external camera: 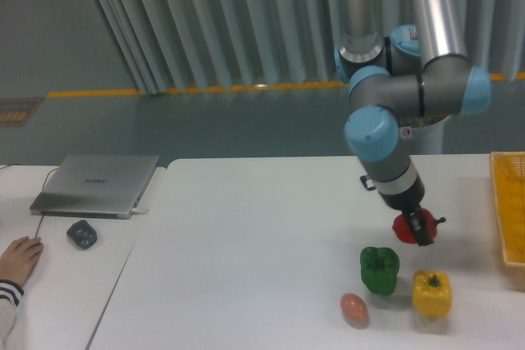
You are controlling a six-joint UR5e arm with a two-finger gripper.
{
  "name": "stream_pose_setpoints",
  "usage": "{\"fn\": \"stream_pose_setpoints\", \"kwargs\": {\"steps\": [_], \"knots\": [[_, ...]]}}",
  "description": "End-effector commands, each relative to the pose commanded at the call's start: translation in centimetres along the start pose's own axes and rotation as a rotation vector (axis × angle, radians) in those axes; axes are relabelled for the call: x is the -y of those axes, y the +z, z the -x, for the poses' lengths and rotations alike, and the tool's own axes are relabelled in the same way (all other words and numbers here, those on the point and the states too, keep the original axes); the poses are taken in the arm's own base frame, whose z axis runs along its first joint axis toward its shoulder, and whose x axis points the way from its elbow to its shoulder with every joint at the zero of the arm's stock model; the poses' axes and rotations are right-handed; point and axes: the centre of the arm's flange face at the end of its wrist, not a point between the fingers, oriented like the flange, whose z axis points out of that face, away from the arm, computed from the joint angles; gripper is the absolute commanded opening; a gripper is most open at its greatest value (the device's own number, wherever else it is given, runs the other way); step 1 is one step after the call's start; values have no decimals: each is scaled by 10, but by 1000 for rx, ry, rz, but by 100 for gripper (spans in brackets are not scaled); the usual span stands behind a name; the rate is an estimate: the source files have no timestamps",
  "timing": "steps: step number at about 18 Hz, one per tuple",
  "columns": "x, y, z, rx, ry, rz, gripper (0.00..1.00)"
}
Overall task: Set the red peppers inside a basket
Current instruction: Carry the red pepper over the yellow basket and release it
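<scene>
Hand (pixel 422 229) closed around red pepper (pixel 407 228), fingers dark and clamped against the pepper's 3 o'clock side; exact finger gap hidden by the pepper itself. Pepper held clear of the white tabletop (pixel 246 243), above and at roughly 1 o'clock from the green pepper (pixel 379 270), and at about 11 o'clock from the yellow pepper (pixel 431 293). Short dark stem poking out toward 3 o'clock, just past the fingers. Not touching either of the other peppers.

Arm (pixel 385 141) descending from top of view, grey links with blue joint caps, last link slanted down toward 5 o'clock into the hand.

Basket (pixel 509 202) at the far 3 o'clock edge of view, yellow-orange lattice, only its near wall and part of the rim in frame; well apart from the pepper, at 3 o'clock from it. Nothing discernible inside from this angle.

Green pepper upright on tabletop, yellow pepper just beside it at its 4 o'clock, a small gap between. Brownish-orange egg-shaped item (pixel 353 308) at 7 o'clock from the green pepper, near but apart.

Far 9 o'clock side: closed grey laptop (pixel 97 184), small dark object (pixel 82 234) at its 6 o'clock, and a person's hand (pixel 18 260) resting at the frame edge.
</scene>
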Motion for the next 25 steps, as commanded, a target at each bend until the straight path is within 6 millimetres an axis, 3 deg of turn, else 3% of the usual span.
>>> {"fn": "stream_pose_setpoints", "kwargs": {"steps": [4,8,12,16,21,23,24,25], "knots": [[-35,-2,-1,-7,67,-4,55],[-59,9,1,-29,135,-8,55],[-97,19,5,-43,181,-17,55],[-143,30,6,-56,184,-28,55],[-219,54,6,-62,247,-42,57],[-226,58,5,-67,250,-43,66],[-227,57,6,-64,249,-42,78],[-227,57,6,-62,246,-36,100]]}}
